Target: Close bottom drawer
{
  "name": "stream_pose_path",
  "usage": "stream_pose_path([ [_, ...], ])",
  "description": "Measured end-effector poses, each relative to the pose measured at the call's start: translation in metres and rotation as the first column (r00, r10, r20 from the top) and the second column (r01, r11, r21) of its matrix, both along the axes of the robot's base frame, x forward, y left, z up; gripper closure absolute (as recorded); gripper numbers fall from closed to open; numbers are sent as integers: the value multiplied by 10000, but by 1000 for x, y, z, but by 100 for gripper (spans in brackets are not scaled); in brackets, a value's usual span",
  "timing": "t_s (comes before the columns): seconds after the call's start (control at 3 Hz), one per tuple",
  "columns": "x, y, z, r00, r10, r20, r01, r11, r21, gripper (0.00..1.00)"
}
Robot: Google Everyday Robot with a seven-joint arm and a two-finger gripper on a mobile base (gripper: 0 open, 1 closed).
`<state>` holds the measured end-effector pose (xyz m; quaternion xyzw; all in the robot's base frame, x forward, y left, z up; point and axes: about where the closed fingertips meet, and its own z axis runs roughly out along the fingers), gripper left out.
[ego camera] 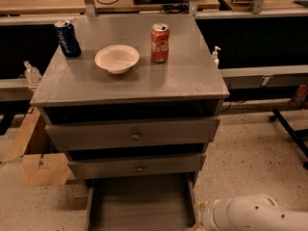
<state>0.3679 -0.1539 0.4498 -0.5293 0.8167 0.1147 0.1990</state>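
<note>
Grey cabinet [130, 85] has bottom drawer [139, 206] open, claw [199, 211] just beside.

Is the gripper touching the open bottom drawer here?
Cannot tell. The camera view shows the white arm beside the right wall of the wide grey bottom drawer; the gripper is only partly in sight at the picture's bottom edge.

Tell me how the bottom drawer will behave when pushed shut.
The bottom drawer looks empty and shallow, so it is probably light and slides easily. It is wide, so pushing off-centre might skew it; aim near the middle. The gripper sits low at its right side, by the picture's bottom edge.
</note>
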Motion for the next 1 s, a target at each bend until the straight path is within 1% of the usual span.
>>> stream_pose_path([
  [0.33,-19,17,-69,9993,-91,-374,110,9986,516,71],
  [0.67,-29,32,-109,9965,-154,-824,227,9959,874,94],
  [1.0,-34,35,-114,9953,-147,-952,237,9953,942,100],
])
